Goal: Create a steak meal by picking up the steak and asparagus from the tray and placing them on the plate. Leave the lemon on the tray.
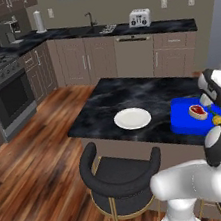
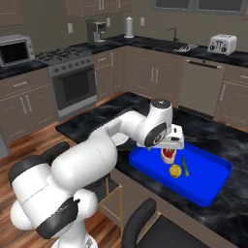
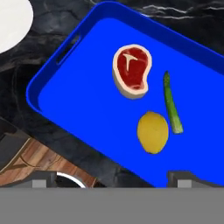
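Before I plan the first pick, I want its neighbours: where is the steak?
In the hand view the steak lies flat on the blue tray, left of the asparagus and above the lemon, touching neither.

Left base view: a white plate (image 1: 132, 118) rests on the dark marble tabletop (image 1: 111, 102). Well apart to its right lies the blue tray (image 1: 185, 121), bearing the steak (image 1: 198, 112) and, just beside it, the lemon (image 1: 218, 120).
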Available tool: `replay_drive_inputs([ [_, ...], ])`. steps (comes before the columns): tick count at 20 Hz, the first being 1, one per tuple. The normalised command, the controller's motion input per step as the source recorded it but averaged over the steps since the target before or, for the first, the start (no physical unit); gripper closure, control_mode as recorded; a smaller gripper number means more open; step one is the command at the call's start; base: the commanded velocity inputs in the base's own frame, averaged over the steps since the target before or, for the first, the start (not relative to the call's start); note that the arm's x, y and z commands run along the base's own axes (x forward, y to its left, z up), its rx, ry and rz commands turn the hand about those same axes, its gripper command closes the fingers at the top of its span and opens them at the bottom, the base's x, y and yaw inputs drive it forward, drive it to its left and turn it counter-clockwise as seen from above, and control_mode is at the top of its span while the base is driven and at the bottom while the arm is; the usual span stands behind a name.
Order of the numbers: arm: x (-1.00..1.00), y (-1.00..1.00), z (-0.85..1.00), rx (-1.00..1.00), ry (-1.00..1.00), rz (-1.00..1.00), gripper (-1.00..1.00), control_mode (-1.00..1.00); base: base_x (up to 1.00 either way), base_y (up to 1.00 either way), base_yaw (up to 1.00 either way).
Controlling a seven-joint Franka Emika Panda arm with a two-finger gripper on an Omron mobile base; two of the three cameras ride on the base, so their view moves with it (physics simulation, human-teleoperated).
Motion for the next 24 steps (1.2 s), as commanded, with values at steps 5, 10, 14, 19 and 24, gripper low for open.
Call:
replay_drive_inputs([
  [5,0.24,-0.13,-0.2,0.11,0.01,0.04,-1.0,-1.0,0.0,0.0,0.0],
  [10,0.1,0.0,-0.32,0.04,0.0,0.08,-1.0,-1.0,0.0,0.0,0.0],
  [14,0.14,0.0,-0.36,0.0,0.0,0.06,-1.0,-1.0,0.0,0.0,0.0],
  [19,0.19,0.0,-0.23,0.0,0.03,0.04,-1.0,-1.0,0.0,0.0,0.0],
  [24,0.21,0.0,-0.23,0.0,0.03,0.03,-1.0,-1.0,0.0,0.0,0.0],
])
